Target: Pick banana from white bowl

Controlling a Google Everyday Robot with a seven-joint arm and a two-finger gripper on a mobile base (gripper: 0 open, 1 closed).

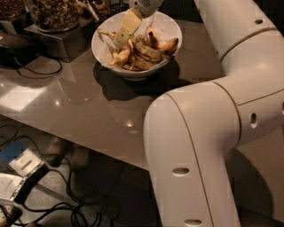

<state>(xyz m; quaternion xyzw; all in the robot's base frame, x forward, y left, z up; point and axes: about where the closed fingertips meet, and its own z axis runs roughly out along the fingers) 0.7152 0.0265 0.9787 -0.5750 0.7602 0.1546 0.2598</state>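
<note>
The white bowl (166, 26) stands on the grey table near its far edge and holds a pile of bananas. A long, dark-blotched banana (146, 51) lies across the middle of the pile. Shorter orange-yellow ones (169, 44) sit at the right. My gripper (122, 39) reaches down from the top of the view into the left half of the bowl. Its cream-coloured tip is against the bananas there. It hides part of the pile. My arm's big white links (208, 133) fill the right side of the view.
Glass jars of nuts (53, 13) stand on a dark stand at the back left, with a black cable (40, 71) on the table beside them. The table's front edge (88, 146) runs diagonally. Below it, cables and a power strip (22, 164) lie on the floor.
</note>
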